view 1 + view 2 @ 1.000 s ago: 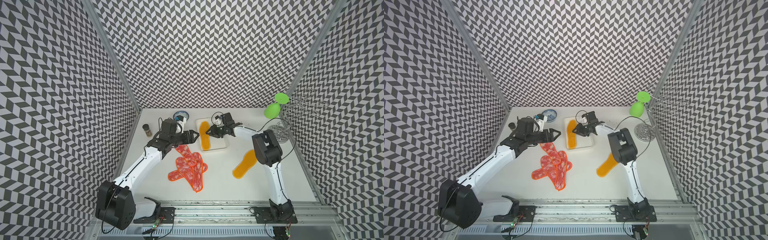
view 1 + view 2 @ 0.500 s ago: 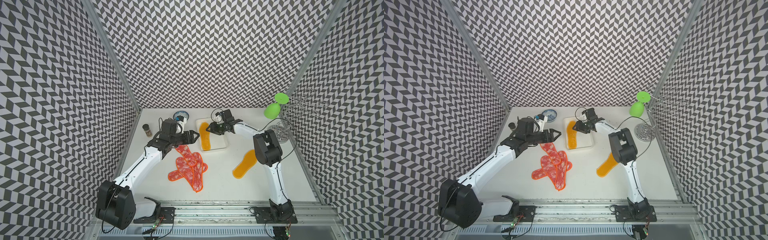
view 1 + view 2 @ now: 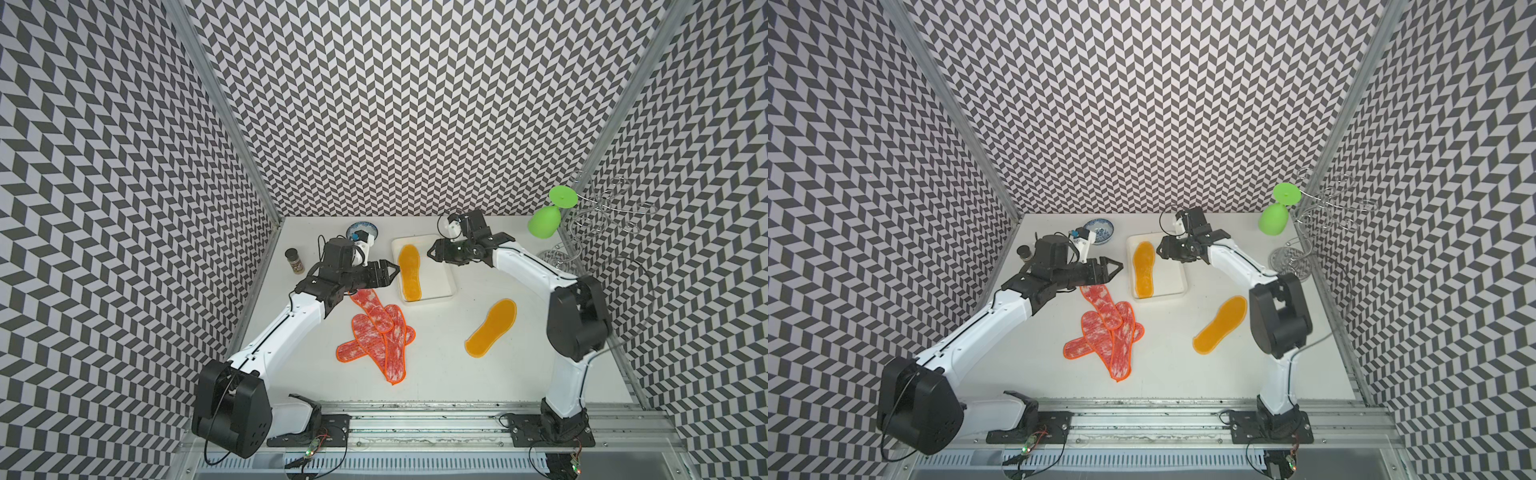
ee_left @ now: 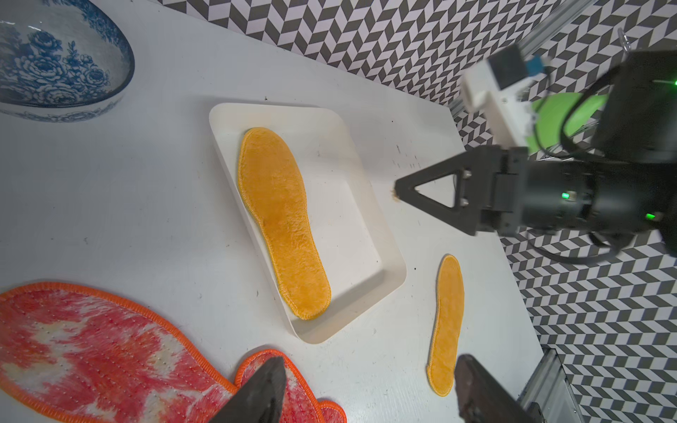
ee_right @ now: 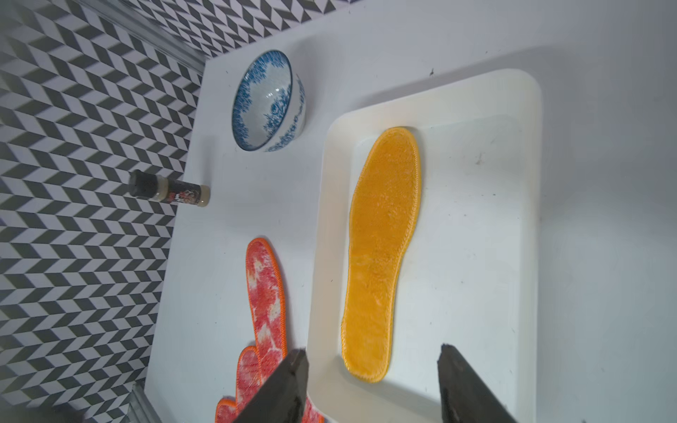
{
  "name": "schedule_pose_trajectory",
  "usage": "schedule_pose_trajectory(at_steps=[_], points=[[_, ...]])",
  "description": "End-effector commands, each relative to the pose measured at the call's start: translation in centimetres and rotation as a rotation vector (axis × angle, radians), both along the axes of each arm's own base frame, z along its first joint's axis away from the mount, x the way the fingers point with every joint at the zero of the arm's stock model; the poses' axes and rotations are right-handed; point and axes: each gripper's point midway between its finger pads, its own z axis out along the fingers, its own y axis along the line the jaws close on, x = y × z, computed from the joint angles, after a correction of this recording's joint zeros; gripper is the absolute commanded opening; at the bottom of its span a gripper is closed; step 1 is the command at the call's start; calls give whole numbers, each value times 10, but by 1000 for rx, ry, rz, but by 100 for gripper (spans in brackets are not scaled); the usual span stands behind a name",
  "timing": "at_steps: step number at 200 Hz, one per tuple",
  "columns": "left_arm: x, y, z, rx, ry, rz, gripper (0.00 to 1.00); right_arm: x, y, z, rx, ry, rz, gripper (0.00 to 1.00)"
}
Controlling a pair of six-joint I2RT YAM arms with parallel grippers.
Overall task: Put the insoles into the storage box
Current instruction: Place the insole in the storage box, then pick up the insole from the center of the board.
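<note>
The storage box (image 3: 437, 270) (image 3: 1170, 270) is a shallow white tray at the back middle of the table. One yellow-orange insole (image 3: 409, 266) (image 5: 381, 252) lies flat inside it. A second yellow insole (image 3: 492, 328) (image 4: 447, 322) rests on the table to its right. Several red-pink insoles with orange edging (image 3: 380, 332) (image 3: 1108, 328) overlap in a pile left of centre. My right gripper (image 3: 432, 253) (image 5: 372, 351) hangs open and empty over the box's far right side. Open and empty too, my left gripper (image 3: 392, 273) (image 4: 368, 366) hovers at the box's left edge, above the pile's top insole.
A blue-and-white bowl (image 3: 362, 232) and a small spice jar (image 3: 294, 259) stand at the back left. A green glass (image 3: 546, 218) hangs upside down on a wire rack (image 3: 598, 216) at the back right corner. Patterned walls close three sides.
My right gripper's jaws have spread wider and it has drawn slightly up and back from the insole in the box. The left arm has not moved.
</note>
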Motion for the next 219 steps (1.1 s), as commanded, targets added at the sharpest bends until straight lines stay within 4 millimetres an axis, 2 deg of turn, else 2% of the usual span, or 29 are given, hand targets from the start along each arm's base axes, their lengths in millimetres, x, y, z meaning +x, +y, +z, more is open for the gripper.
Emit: schedule_pose_trajectory(at_steps=[1, 2, 5, 7, 42, 73, 97, 128, 166, 219], points=[[4, -10, 1, -7, -26, -41, 77, -26, -34, 1, -83, 11, -120, 62], [5, -10, 1, -7, -27, -41, 77, -27, -35, 7, -79, 2, -127, 62], [5, -12, 0, -6, -27, -46, 77, -31, -40, 2, -92, 18, -144, 62], [5, -13, 0, -6, -27, -49, 77, -33, -43, 7, -95, 10, -158, 62], [7, -27, -2, -2, -33, -94, 78, -85, -89, -7, -211, 116, -343, 62], [9, -33, 1, -3, -47, -115, 80, -131, -132, -29, -313, 214, -517, 62], [9, -35, 1, -7, -46, -123, 82, -155, -153, -47, -346, 252, -603, 62], [6, -36, -1, 4, -57, -145, 87, -169, -174, -80, -387, 318, -694, 61], [2, -38, -2, 1, -50, -151, 90, -173, -178, -107, -360, 395, -741, 59], [1, -41, -1, -2, -50, -159, 95, -177, -186, -133, -356, 460, -781, 54]])
